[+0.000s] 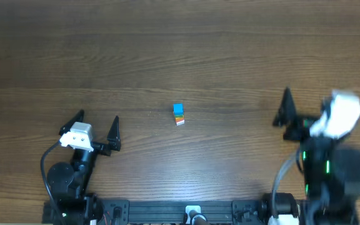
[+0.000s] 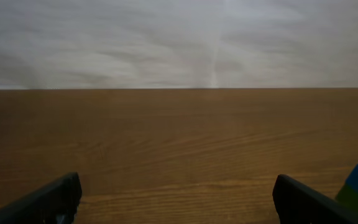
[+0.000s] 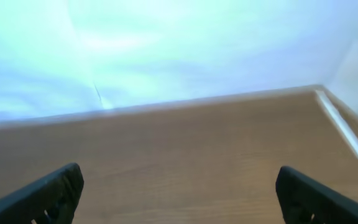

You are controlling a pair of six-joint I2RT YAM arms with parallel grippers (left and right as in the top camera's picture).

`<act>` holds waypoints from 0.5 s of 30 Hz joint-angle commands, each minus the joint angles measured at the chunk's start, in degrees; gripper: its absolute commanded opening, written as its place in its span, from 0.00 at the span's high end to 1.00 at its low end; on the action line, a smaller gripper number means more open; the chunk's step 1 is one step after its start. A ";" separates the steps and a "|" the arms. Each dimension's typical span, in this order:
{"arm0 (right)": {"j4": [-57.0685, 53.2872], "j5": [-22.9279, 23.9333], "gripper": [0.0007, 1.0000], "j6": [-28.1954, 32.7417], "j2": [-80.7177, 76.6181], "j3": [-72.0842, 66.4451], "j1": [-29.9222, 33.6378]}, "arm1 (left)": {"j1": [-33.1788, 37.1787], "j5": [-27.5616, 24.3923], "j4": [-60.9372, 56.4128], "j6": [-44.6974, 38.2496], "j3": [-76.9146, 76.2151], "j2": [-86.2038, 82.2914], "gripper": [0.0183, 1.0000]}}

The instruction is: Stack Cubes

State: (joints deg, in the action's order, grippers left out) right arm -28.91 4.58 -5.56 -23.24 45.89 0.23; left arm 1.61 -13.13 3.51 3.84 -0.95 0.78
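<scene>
**Cubes stacked at mid-table, both arms standing off**

The stack (image 1: pixel 179 115) stands on the table (image 1: pixel 180 50) between the arms, with the blue cube (image 1: pixel 178 109) on top. The left gripper (image 1: pixel 97 119) sits near and to the left of it, and the right gripper (image 3: pixel 179 173) is well apart on the right. Both have their fingers spread wide and hold nothing. They likely stand clear so that nothing knocks a tower that looks finished.

Brown wooden table (image 1: pixel 180 50) — pale wall (image 2: pixel 179 37)
</scene>
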 commanded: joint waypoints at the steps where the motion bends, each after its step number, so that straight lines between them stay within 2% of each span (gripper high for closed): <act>1: 3.32 -1.20 0.01 0.46 10.34 -8.87 0.09 | -0.26 -0.35 -0.37 -1.05 0.61 -0.44 0.00; 4: 4.81 -2.27 0.01 -0.42 16.31 -14.29 0.11 | -0.26 -0.35 -0.37 -1.05 0.61 -0.44 0.00; 9: 12.20 -3.26 0.01 -6.47 22.10 -23.52 0.11 | -0.26 -0.35 -0.37 -1.05 0.61 -0.44 0.00; 15: 24.37 -2.75 0.01 -6.84 22.93 -33.20 0.04 | -0.26 -0.35 -0.37 -1.05 0.61 -0.44 0.00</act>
State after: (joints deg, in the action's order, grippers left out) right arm -6.81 2.24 -10.96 -0.93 15.77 0.23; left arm 1.61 -13.15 3.53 3.84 -0.95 0.78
